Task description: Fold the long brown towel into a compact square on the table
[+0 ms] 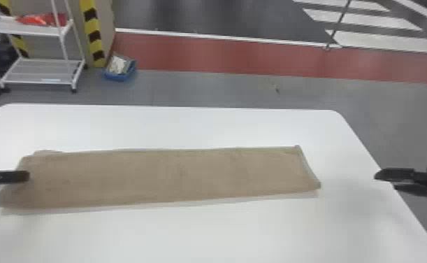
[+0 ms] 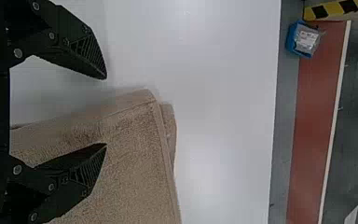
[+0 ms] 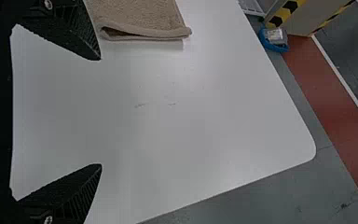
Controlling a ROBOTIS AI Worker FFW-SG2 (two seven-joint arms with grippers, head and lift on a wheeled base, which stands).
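From beneath the left fingers towards the right fingers, the long brown towel stretches along the table, its long axis running left to right, its right end well apart from the right fingers; both pairs stand spread, tips wide apart

White tabletop, rounded corners, across the lower frame. Grey floor beyond; red floor strip at upper centre. White shelf rack, upper left, beside yellow-black striped post. Blue bin, at post's foot.
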